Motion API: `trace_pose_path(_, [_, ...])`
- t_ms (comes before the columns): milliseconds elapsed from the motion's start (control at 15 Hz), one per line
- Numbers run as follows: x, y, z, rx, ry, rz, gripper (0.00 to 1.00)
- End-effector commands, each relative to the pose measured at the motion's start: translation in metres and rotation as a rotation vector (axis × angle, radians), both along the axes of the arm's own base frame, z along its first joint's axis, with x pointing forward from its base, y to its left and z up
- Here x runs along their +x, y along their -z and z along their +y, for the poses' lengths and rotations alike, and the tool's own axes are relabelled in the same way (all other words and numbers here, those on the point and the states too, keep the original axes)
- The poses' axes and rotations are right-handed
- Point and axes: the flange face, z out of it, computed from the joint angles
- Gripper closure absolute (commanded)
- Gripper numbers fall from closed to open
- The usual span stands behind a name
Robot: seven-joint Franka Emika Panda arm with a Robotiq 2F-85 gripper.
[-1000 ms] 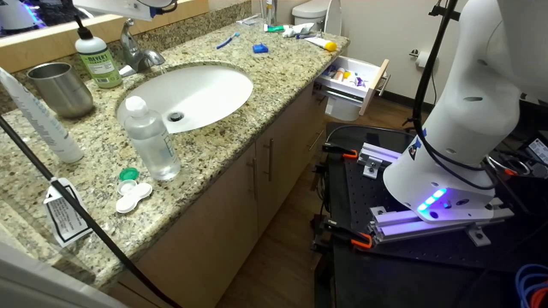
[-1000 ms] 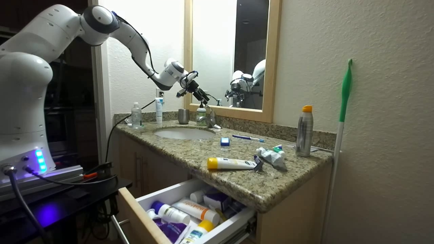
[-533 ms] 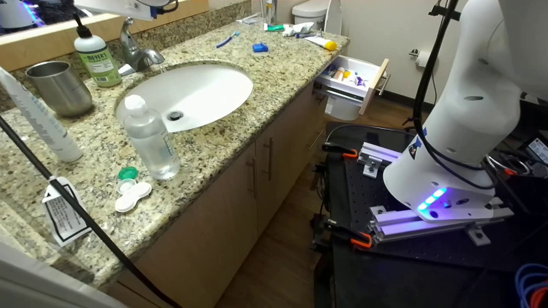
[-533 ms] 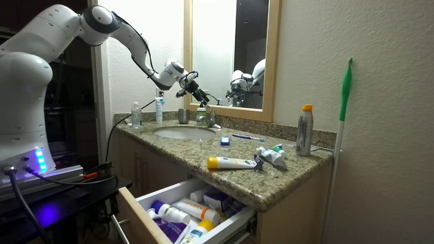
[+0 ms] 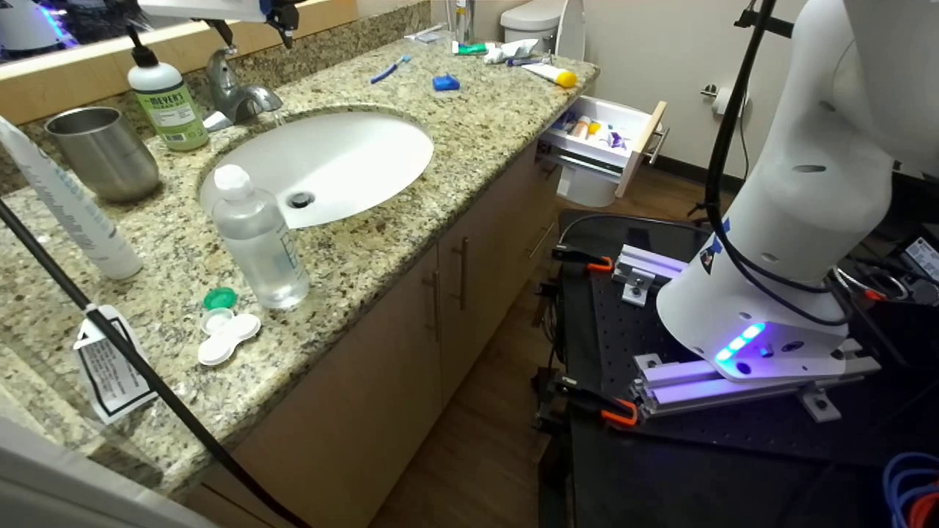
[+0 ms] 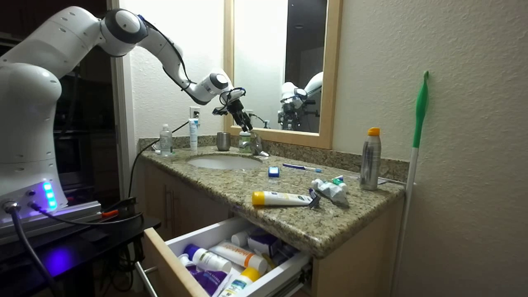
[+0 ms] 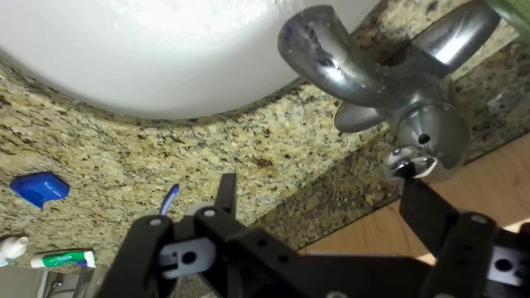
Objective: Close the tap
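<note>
Beneath a wood-framed mirror on the pale wall ran your speckled granite table. Your tap stood behind the white sink, its short spout reaching out over the rim, its handle rising from the top. Above it you held the gripper with its fingers spread well apart; one of them overlapped the shiny tip of the handle in the wrist view, though whether the two touched, you could not tell. Just beside the tap you had a green-tinted soap pump bottle, and past that a dull steel cup. Farther along, a white tube stood on its cap. Toward the front edge you had a clear, white-capped bottle, with a white lens case and a green lid lying near its foot. On the tap's other side, a blue toothbrush and a small blue container lay apart from each other. Farther out you could see a yellow-capped tube on its side and an orange-capped can standing upright near the table's end. Below that end, an open drawer held a jumble of toiletries.
</note>
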Motion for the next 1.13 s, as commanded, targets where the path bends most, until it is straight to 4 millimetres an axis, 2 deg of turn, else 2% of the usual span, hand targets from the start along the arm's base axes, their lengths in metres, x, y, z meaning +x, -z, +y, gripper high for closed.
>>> trace_pose_path(0, [0.006,0.007,0.001,0.146,-0.026,0.102,0.0])
trace_pose_path(400, [0.011,0.01,-0.01,0.224,0.093,0.19,0.0])
trace_pose_path(800, [0.021,0.011,-0.017,0.319,0.16,0.195,0.0])
trace_pose_path(1000, [0.024,0.004,-0.018,0.353,0.171,0.171,0.0])
trace_pose_path(1067, [0.017,-0.003,-0.015,0.313,0.166,0.181,0.0])
